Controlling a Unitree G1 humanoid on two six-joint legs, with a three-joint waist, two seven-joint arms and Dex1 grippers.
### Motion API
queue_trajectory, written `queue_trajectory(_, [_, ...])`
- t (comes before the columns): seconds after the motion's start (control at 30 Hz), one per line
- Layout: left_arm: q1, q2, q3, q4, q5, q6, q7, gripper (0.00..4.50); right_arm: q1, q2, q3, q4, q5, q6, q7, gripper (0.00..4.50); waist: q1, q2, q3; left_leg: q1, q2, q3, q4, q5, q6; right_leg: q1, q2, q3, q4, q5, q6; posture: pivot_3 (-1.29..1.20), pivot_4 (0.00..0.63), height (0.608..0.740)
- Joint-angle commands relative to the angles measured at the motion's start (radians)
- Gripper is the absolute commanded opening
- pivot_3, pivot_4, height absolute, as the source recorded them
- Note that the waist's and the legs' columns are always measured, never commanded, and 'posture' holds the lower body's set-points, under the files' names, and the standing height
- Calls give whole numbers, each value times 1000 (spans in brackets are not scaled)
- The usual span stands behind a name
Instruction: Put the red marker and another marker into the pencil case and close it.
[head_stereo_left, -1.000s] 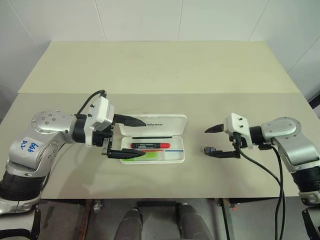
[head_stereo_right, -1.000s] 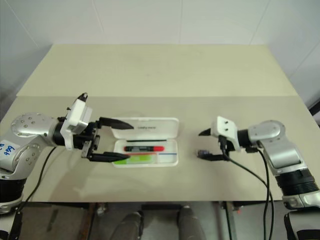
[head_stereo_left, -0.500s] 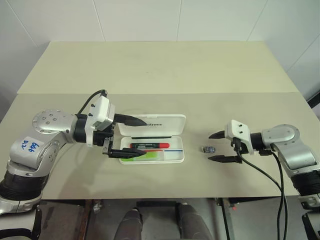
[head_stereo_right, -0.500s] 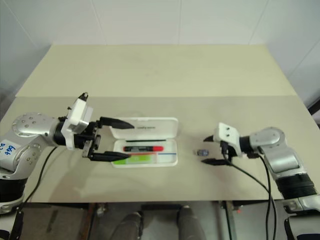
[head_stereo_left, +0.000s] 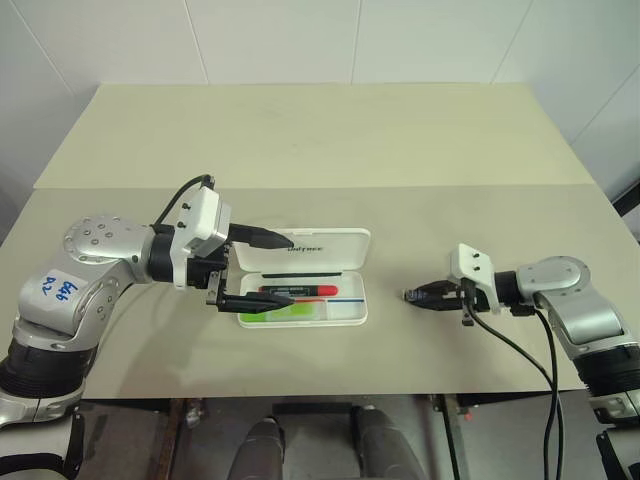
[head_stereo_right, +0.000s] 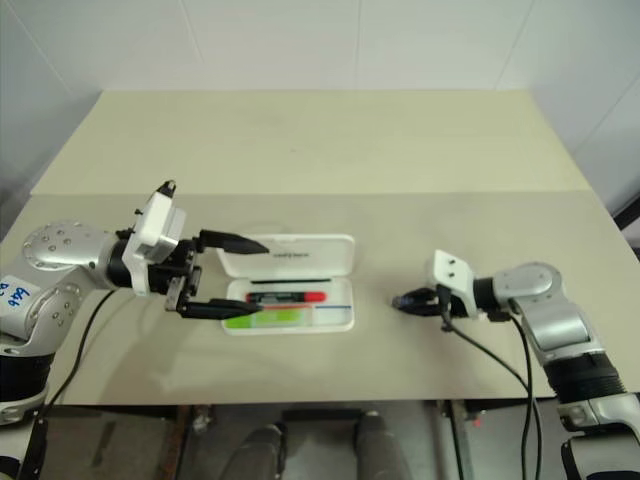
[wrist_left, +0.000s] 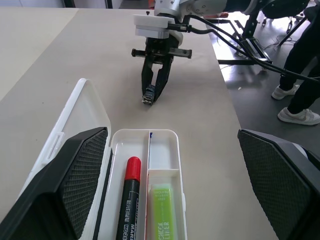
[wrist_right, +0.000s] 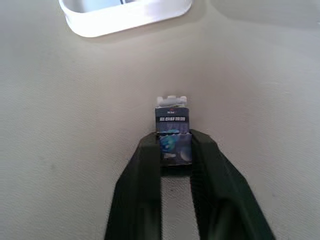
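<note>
The white pencil case (head_stereo_left: 352, 312) lies open in the middle of the table, its lid (head_stereo_left: 320, 246) laid back. Inside it the red marker (wrist_left: 129, 199) lies beside the light-green marker (wrist_left: 162, 214). My left gripper (head_stereo_left: 288, 270) is open at the case's left end, one finger over the lid and one along the tray's near edge, holding nothing. To the right of the case, my right gripper (wrist_right: 174, 146) is down at the table and shut on a small dark block with a white end (wrist_right: 172, 125).
The pale table (head_stereo_left: 320, 140) stretches far behind the case, with a seam across it. Cables trail from both wrists. In the left wrist view a person's legs and shoes (wrist_left: 300, 107) stand on the floor beyond the table edge.
My right gripper has sunk to the table and its fingers have closed on the small dark block. The left arm and the case have kept still.
</note>
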Motion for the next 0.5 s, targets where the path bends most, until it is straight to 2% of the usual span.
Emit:
queue_trajectory(0.03, [-13, 2, 21, -35, -16, -2, 0, 4500, 14, -2, -9, -48, 19, 16, 14, 372, 0, 0, 0, 0, 0, 0, 0, 0, 0, 0, 0, 0, 0, 0, 0, 0, 150, 740])
queue_trajectory(0.17, [-7, 2, 23, -37, -16, -3, 1, 4500, -6, 0, -16, -58, 9, 15, -5, 372, 1, 0, 0, 0, 0, 0, 0, 0, 0, 0, 0, 0, 0, 0, 0, 0, 150, 740])
queue_trajectory(0.5, [-1, 5, 24, -35, -14, -6, -4, 4500, -95, 26, -29, -230, 105, 139, -19, 372, 3, 0, 0, -1, 0, 0, 0, 0, 0, 0, 0, 0, -1, 0, 0, 0, 150, 740])
